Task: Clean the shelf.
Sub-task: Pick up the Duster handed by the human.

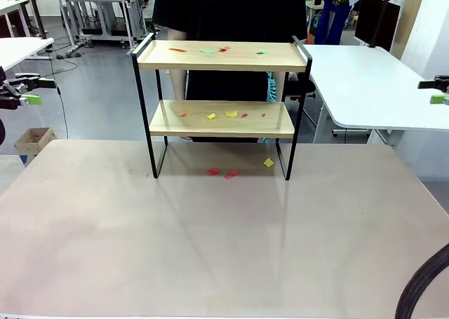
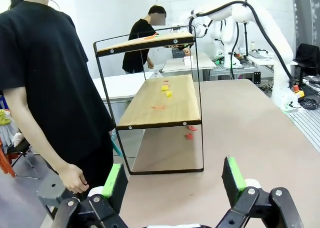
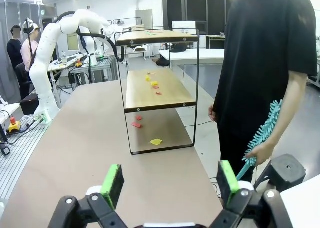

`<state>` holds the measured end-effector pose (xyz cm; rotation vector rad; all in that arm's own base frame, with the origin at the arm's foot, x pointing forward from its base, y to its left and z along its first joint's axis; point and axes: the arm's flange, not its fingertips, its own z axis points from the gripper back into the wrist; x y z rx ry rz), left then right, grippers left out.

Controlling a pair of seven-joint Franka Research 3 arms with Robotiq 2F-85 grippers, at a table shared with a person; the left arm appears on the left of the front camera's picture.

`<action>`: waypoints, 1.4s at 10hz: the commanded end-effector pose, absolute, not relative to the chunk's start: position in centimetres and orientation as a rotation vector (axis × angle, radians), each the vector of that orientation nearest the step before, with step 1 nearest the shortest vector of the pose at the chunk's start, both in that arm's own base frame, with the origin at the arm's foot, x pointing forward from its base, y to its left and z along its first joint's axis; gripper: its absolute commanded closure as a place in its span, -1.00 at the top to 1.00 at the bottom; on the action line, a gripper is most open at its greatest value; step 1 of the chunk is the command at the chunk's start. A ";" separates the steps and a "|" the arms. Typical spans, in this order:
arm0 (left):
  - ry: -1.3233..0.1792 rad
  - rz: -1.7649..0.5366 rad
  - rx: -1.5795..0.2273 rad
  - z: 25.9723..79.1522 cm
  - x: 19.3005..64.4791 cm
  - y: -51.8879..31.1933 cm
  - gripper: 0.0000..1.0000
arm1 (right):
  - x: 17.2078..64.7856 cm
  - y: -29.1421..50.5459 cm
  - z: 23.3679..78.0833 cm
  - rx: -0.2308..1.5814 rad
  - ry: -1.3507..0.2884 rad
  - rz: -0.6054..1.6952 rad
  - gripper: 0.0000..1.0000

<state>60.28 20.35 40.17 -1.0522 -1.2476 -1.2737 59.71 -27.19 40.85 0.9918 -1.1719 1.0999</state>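
Left hand (image 2: 173,180) and right hand (image 3: 169,182) gape wide, empty, facing the shelf (image 1: 210,128) strewn with coloured scraps (image 1: 231,113).

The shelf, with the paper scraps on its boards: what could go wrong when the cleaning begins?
1. The shelf has a thin frame, so a sideways push from the left claw or right claw may slide or tip it toward the person close behind it.
2. Scraps swept off it may fall among those on the table.
3. The person's hand holds a duster; it and a claw could meet at the shelf.
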 end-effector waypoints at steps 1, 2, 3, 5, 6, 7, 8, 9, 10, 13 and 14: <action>-1.239 -1.212 -1.068 40.7 60.6 19.7 1.00 | 60.2 -27.2 41.4 0.996 -1.193 1.084 1.00; -1.248 -1.274 -1.052 40.2 60.3 20.4 1.00 | 59.7 -27.2 40.8 0.992 -1.172 1.100 1.00; -1.248 -1.274 -1.052 40.2 60.3 20.4 1.00 | 59.7 -27.2 40.8 0.992 -1.172 1.100 1.00; -1.248 -1.274 -1.052 40.2 60.3 20.4 1.00 | 59.7 -27.2 40.8 0.992 -1.172 1.100 1.00; -1.248 -1.274 -1.052 40.2 60.3 20.4 1.00 | 59.7 -27.2 40.8 0.992 -1.172 1.100 1.00; -1.248 -1.274 -1.052 40.2 60.3 20.4 1.00 | 59.7 -27.2 40.8 0.992 -1.172 1.100 1.00; -1.248 -1.274 -1.052 40.2 60.3 20.4 1.00 | 59.7 -27.2 40.8 0.992 -1.172 1.100 1.00; -1.248 -1.274 -1.052 40.2 60.3 20.4 1.00 | 59.7 -27.2 40.8 0.992 -1.172 1.100 1.00; -1.248 -1.274 -1.052 40.2 60.3 20.4 1.00 | 59.7 -27.2 40.8 0.992 -1.172 1.100 1.00; -1.248 -1.274 -1.052 40.2 60.3 20.4 1.00 | 59.7 -27.2 40.8 0.992 -1.172 1.100 1.00; -1.248 -1.274 -1.052 40.2 60.3 20.4 1.00 | 59.7 -27.2 40.8 0.992 -1.172 1.100 1.00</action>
